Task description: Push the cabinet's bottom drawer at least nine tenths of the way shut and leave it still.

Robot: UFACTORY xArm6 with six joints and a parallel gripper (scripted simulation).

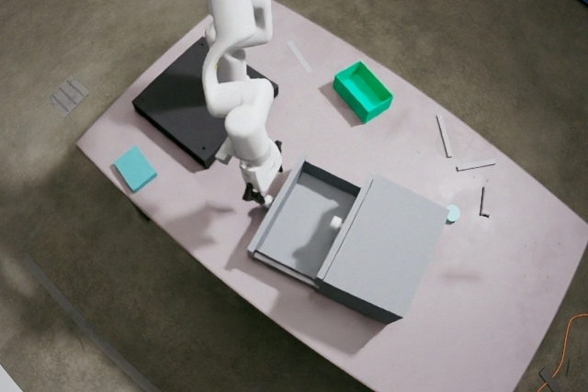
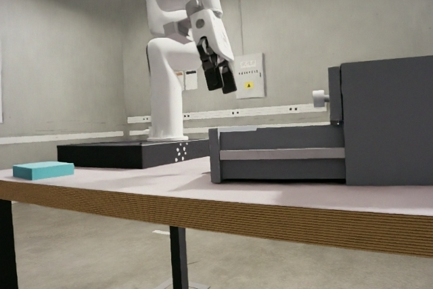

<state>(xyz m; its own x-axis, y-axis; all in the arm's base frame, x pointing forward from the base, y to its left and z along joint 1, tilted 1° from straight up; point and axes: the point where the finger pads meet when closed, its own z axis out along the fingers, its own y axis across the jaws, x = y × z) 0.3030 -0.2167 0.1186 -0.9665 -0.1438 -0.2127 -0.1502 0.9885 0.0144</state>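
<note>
The grey cabinet stands on the table. Its bottom drawer is pulled far out toward the arm, and its inside is empty. The drawer's front panel faces the robot and has a small white knob. A second white knob sits on the shut upper drawer. My gripper is open and empty. It hangs just outside the front panel, near the knob seen from above. In the side view it is well above the drawer.
The arm's black base plate lies behind the gripper. A teal block is at the table's left corner. A green bin, grey strips and a teal disc lie beyond the cabinet.
</note>
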